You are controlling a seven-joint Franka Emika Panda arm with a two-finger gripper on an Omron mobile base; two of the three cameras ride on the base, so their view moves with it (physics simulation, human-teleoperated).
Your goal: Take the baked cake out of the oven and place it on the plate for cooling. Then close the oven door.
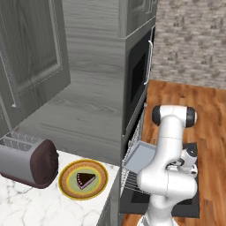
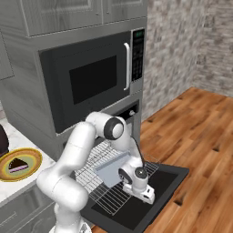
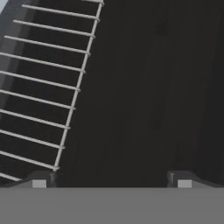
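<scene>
The baked cake (image 1: 86, 178) (image 2: 18, 165), a small dark wedge, lies on the yellow-rimmed plate (image 1: 66, 186) (image 2: 36, 159) on the marble counter beside the oven (image 2: 131, 112). The oven door (image 2: 169, 178) (image 3: 144, 96) hangs fully open, flat and low. A wire rack (image 2: 103, 193) (image 3: 39, 87) is pulled out over it, carrying a grey baking tray (image 1: 141, 156) (image 2: 111, 173). My gripper (image 2: 146, 196) (image 3: 111, 181) points down just above the door's inner face, beside the rack's edge. It is open, with nothing between its fingers.
A toaster (image 1: 28, 161) stands on the counter left of the plate. The black microwave (image 2: 91, 82) sits above the oven. Wooden floor (image 2: 200, 136) spreads to the right of the open door, bounded by a brick wall (image 2: 182, 45).
</scene>
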